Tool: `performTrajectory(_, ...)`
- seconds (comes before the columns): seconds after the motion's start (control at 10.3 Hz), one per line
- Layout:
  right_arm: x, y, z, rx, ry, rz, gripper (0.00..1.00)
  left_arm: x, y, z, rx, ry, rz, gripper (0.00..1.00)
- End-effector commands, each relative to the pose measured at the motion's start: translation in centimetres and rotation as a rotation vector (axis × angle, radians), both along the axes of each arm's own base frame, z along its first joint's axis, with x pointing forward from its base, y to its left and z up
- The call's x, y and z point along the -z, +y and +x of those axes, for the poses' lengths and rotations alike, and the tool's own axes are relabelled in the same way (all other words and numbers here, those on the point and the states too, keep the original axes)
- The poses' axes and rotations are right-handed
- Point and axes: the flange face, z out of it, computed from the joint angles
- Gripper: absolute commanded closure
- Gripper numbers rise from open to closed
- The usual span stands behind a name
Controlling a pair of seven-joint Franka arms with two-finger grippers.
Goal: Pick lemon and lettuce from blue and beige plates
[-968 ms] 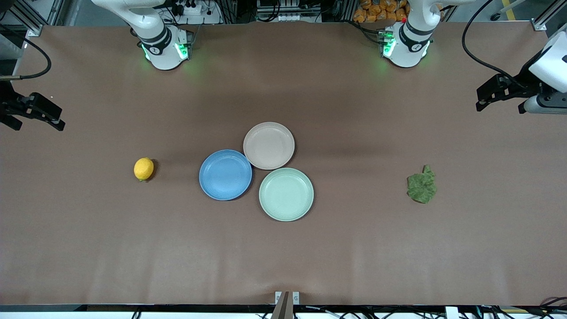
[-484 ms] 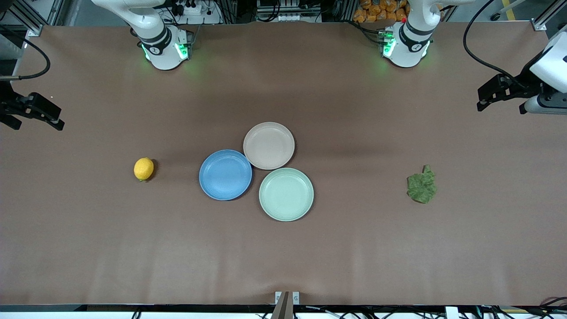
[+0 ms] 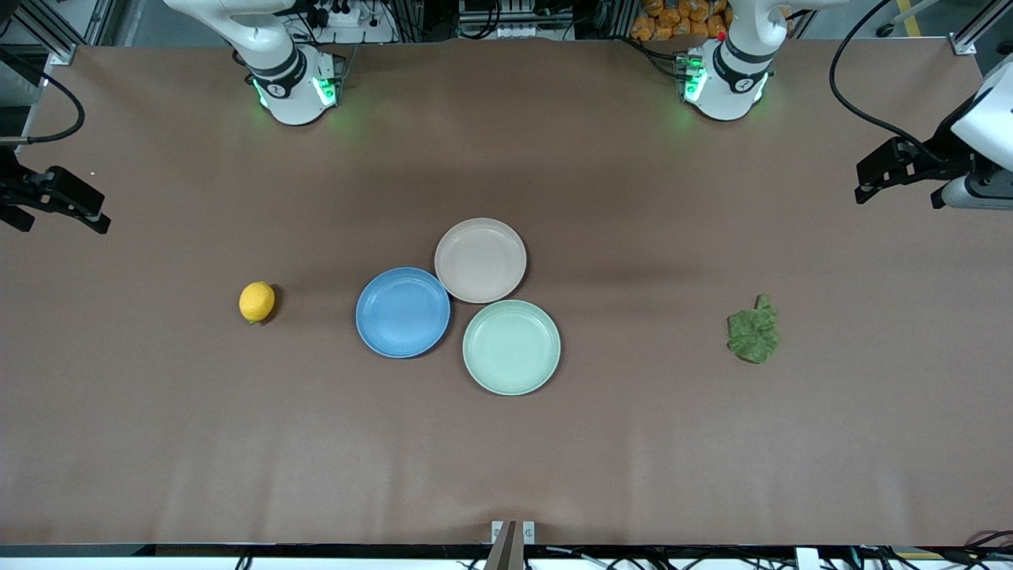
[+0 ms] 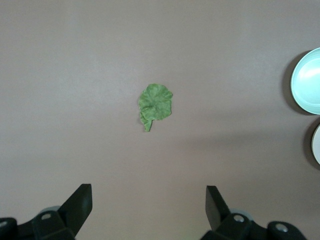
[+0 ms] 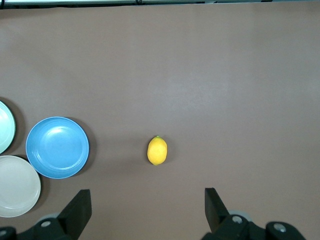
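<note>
The small oval bright yellow lemon (image 3: 257,302) lies on the bare brown matte desk (image 3: 633,443) toward the right arm's end, well apart from the round shallow medium-blue plate (image 3: 403,312). The wrinkled dark green lettuce leaf (image 3: 753,332) lies flat on the desk toward the left arm's end, well apart from the plates. The light beige matte plate (image 3: 480,260) and the pale mint-green plate (image 3: 511,347) cluster with the blue one mid-desk, rims touching or nearly so; all three hold nothing.

Right tool (image 5: 145,207) hangs over the right arm's edge of the desk, fingers spread wide, nothing held. Left tool (image 4: 148,205) hangs over the left arm's edge, also spread and unloaded.

Handling, judged:
- Lemon — firm, rounded, finely pebbled skin, probably light. Likely to roll or squirt out along its long axis; best taken across the short waist, fingers square to the pointed ends.
- Lettuce — thin, limp, crinkled, ragged edge with a short stem tab. Very light, and lies close to the desk, so the fingers must reach the surface and pinch at the raised folds near the middle — a grip on the edge may slip or tear.

Both items already sit off the plates.
</note>
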Motion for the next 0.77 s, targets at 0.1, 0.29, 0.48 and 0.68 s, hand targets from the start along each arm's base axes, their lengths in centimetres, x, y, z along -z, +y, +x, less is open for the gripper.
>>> performTrajectory(0.1,-0.1,-0.5,0.2,0.021,0.003,-0.007,0.00,-0.5,0.3,0.3,0.015,-0.005,-0.001,0.00)
performTrajectory(0.29,-0.6,-1.0,-0.1,0.024,-0.004,-0.015,0.00,-0.5,0.3,0.2,0.011,-0.004,-0.002,0.00)
performTrajectory(0.48,-0.2,-1.6,0.2,0.038,-0.006,-0.001,0.00,-0.4,0.5,0.2,0.000,0.001,-0.001,0.00)
performTrajectory(0.68,0.1,-2.3,0.2,0.051,0.003,0.001,0.00,-0.4,0.7,0.2,-0.004,0.001,0.018,0.00)
